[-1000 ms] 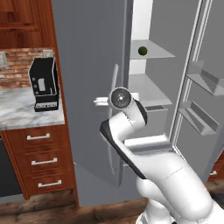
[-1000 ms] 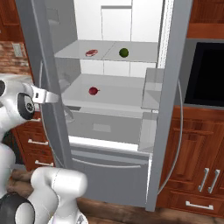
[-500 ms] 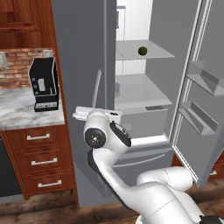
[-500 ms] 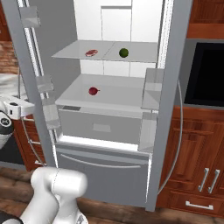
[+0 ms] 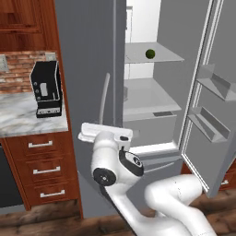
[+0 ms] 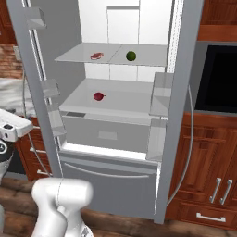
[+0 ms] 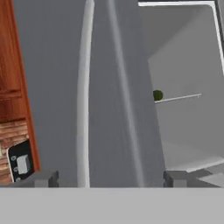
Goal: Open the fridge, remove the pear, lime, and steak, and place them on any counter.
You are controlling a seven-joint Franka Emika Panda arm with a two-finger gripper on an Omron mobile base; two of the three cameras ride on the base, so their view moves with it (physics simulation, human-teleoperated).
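- Standing wide apart, the fingertips of the gripper (image 7: 107, 178) flank the long handle (image 7: 83, 96) of the left door without pinching it; nothing is held.
- Both doors of the fridge (image 6: 185, 92) hang open, so the opening step looks finished.
- Steak (image 6: 96, 56) and lime (image 6: 131, 56) sit on the upper shelf, the pear (image 6: 98, 96) on the shelf below.
- Next, I judge, the arm must leave the handle, reach inside for one item, then carry it to the counter (image 5: 23, 120).

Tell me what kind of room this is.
A home kitchen, by the look of it: an open grey two-door fridge with food on its shelves, a marble counter over wood drawers.
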